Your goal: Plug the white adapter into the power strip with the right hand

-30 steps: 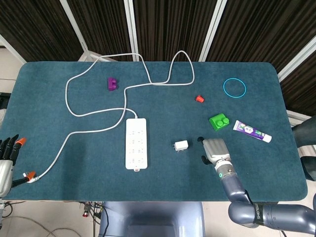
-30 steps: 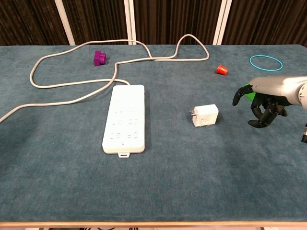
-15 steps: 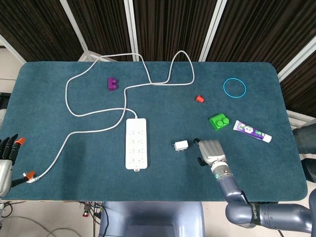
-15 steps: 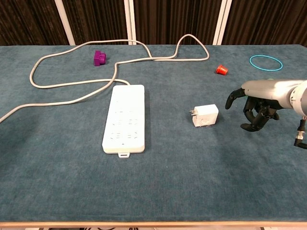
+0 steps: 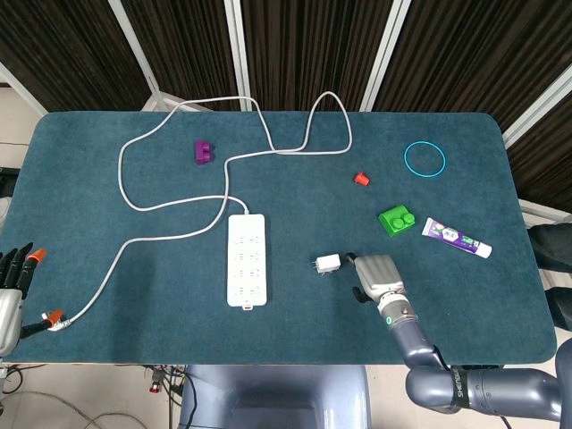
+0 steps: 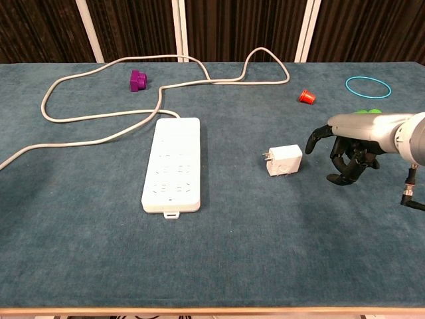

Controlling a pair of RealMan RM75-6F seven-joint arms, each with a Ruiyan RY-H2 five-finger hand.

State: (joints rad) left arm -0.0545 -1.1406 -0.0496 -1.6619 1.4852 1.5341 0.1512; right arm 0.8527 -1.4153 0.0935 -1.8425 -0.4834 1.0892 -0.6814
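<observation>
Nearest, just right of the white adapter [image 6: 283, 160], the right hand [image 6: 348, 147] hovers low with its fingers spread and curled around nothing, thumb toward the adapter's side; the adapter lies flat on the table [image 6: 219, 259], prongs pointing left toward the power strip [image 6: 172, 163], which sits well to its left. To grasp well, I judge the hand should straddle the body, leaving the prongs free for turning downward into a socket
</observation>
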